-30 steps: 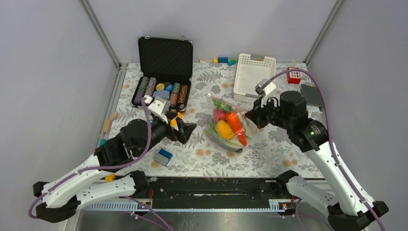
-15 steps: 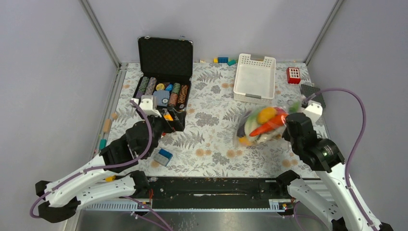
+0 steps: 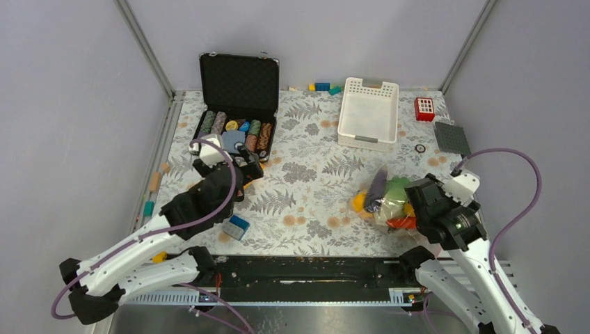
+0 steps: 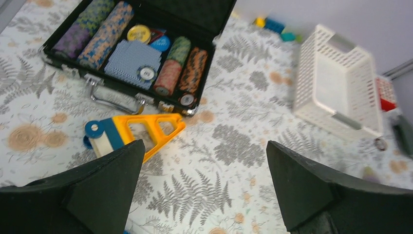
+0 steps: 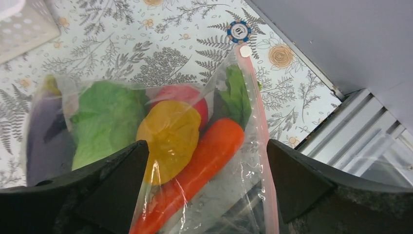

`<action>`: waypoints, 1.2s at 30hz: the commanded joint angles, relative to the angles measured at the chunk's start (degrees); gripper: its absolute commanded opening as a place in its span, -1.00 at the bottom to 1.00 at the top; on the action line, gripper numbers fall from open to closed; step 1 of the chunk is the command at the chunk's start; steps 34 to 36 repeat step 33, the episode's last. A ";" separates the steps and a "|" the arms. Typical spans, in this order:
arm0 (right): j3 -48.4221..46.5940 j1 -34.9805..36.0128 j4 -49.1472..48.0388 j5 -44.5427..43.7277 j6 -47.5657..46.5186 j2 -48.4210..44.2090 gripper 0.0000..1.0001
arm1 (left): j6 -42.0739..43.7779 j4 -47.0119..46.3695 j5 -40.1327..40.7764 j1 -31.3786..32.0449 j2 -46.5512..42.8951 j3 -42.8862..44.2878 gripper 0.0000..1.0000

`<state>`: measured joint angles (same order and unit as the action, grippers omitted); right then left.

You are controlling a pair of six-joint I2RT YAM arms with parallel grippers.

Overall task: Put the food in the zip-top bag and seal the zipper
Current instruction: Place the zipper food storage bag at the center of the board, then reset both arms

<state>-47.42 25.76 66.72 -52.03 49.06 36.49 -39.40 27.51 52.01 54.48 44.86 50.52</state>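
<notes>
The zip-top bag point(image 3: 385, 202) lies on the worktop point(image 3: 313, 209) at its near right corner, just in front of the right arm, and the right jaws stand spread wide on either side of it, gripping nothing that I can make out. Through the film the right wrist view shows a carrot point(image 5: 195, 170), a round yellow piece point(image 5: 168, 136), a lettuce leaf point(image 5: 109, 122), something red point(image 5: 182, 92) and a purple piece point(image 5: 41, 136), so the food looks to be inside already. The pink zipper strip point(image 5: 260, 146) runs along the side of the bag towards the worktop's edge, but I cannot tell whether it is pressed shut along its whole run. That is my first worry: if part of it gapes, any lift or tilt could let the carrot slide out. The second is the film itself, which is slack and crinkled. Jaws closing here could catch plastic and food and miss the strip, leaving the track half joined. The bag also sits close to the edge, so a sideways push along the zipper could shove it off. The left jaws are released too and well apart from the bag, hanging over the orange tool point(image 4: 141, 131) beside the poker chip case point(image 4: 141, 48), so nothing braces the bag's far end.
</notes>
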 commanded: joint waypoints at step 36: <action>5.64 -0.27 -27.70 1.02 -21.23 -15.41 0.99 | -12.03 19.33 -12.85 -15.79 2.03 5.10 0.97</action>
